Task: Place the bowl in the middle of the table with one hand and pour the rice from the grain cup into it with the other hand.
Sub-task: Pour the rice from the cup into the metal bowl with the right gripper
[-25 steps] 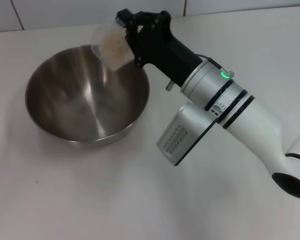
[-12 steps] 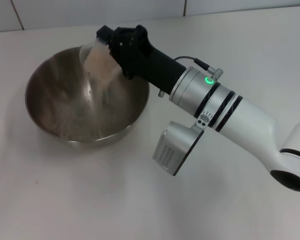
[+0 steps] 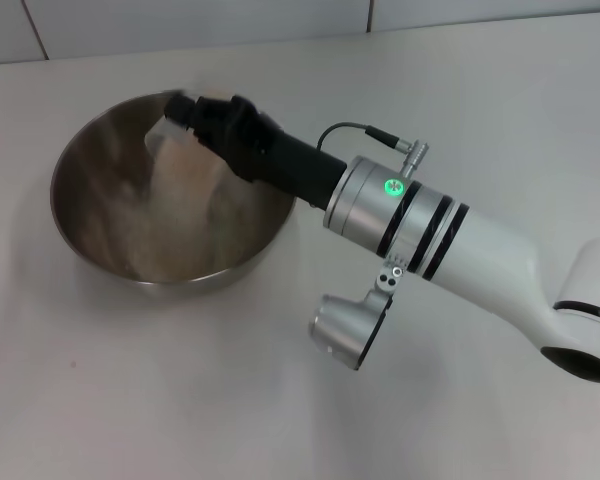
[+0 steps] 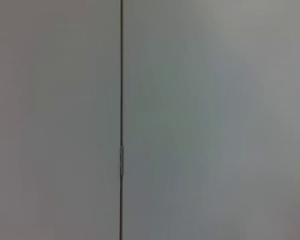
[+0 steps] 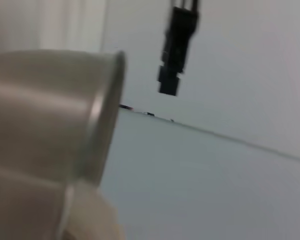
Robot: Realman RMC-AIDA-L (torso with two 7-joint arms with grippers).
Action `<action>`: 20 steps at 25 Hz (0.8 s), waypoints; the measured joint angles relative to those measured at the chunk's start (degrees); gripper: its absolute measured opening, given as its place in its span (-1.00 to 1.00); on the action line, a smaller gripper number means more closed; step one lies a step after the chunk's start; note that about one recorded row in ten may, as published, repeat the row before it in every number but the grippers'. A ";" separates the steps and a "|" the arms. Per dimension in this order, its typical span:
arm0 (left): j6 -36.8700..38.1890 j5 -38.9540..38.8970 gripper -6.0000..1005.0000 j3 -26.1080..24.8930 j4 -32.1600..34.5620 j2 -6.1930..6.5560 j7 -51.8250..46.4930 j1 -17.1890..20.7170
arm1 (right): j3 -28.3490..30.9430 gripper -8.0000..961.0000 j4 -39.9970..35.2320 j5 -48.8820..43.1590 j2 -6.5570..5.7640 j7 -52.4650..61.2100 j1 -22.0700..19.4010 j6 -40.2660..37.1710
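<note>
Bowl [image 3: 175, 190] sits on the table [image 3: 230, 400], toward my left of centre in the head view, its near rim well back from the table's front edge. Open white surface lies in front of it and to the right, under the arm.

Right gripper [image 3: 195, 115] reaches in over the bowl's far right rim, jaws clenched on the grain cup [image 3: 168, 130], which is tipped steeply, mouth down toward the bowl's inside. Rice [image 3: 185, 185] runs from the cup in a pale stream down the inner wall; some seems to gather near the bottom, though the blur there leaves me unsure how much.

Right wrist view: bowl's outer wall and rim close up, with bare table beyond it and the left gripper [image 5: 177, 50] hanging above the table, well apart from the bowl. I cannot tell how its jaws stand.

Left wrist view gives only a pale wall panel [image 4: 215, 120] with one vertical seam [image 4: 121, 120].

Table is plain white, smooth; tiled wall [image 3: 180, 20] along its far edge.
</note>
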 joint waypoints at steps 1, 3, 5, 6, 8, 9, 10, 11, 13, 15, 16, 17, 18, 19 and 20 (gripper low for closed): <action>0.00 0.00 0.63 0.00 0.00 0.00 -0.01 0.00 | 0.00 -0.93 0.08 -0.16 0.00 -1.60 -0.08 0.06; 0.00 0.00 0.63 0.00 -0.01 0.00 -0.06 -0.02 | 0.16 -0.93 0.74 -0.16 0.00 -9.14 -0.46 0.59; 0.00 0.00 0.63 0.00 -0.02 0.00 -0.07 -0.04 | 0.34 -0.93 1.00 -0.09 0.00 -11.41 -0.61 0.92; 0.00 0.00 0.63 0.00 -0.04 0.00 -0.07 -0.06 | 0.56 -0.93 1.30 -0.07 0.00 -14.25 -0.78 1.37; 0.00 -0.01 0.63 0.00 -0.09 0.00 -0.25 -0.11 | 0.83 -0.92 1.86 -0.04 0.00 -20.35 -1.13 2.07; 0.00 -0.01 0.63 0.00 -0.09 0.00 -0.25 -0.11 | 0.88 -0.92 2.10 -0.02 0.00 -23.38 -1.27 2.27; 0.00 -0.01 0.63 0.00 -0.09 0.00 -0.37 -0.12 | 0.90 -0.92 2.36 -0.01 0.00 -26.54 -1.38 2.43; 0.00 -0.01 0.63 0.00 -0.09 0.00 -0.64 -0.16 | 0.92 -0.92 2.58 -0.01 0.00 -29.20 -1.45 2.60; 0.00 -0.01 0.63 0.00 -0.09 0.05 -0.80 -0.21 | 0.72 -0.91 3.05 -0.07 0.00 -36.12 -1.56 3.30; 0.00 -0.01 0.62 0.00 -0.09 0.05 -0.80 -0.21 | 0.52 -0.91 3.08 -0.14 0.00 -38.07 -1.57 3.51; 0.00 -0.01 0.62 0.00 -0.09 0.05 -0.80 -0.21 | 0.38 -0.91 3.07 -0.30 0.00 -40.11 -1.56 3.59; 0.00 -0.01 0.62 0.00 -0.09 0.07 -0.80 -0.27 | 0.31 -0.91 3.01 -0.67 0.00 -41.61 -1.54 3.63; 0.00 -0.01 0.62 0.00 -0.09 0.09 -0.80 -0.28 | 0.37 -0.90 2.72 -2.50 0.00 -44.26 -1.45 3.67; 0.00 -0.01 0.62 0.00 -0.09 0.09 -0.80 -0.28 | 0.37 -0.90 2.72 -2.50 0.00 -44.26 -1.45 3.67; 0.00 -0.01 0.62 0.00 -0.09 0.09 -0.80 -0.29 | 0.50 -0.90 2.54 -3.48 0.00 -44.85 -1.37 3.71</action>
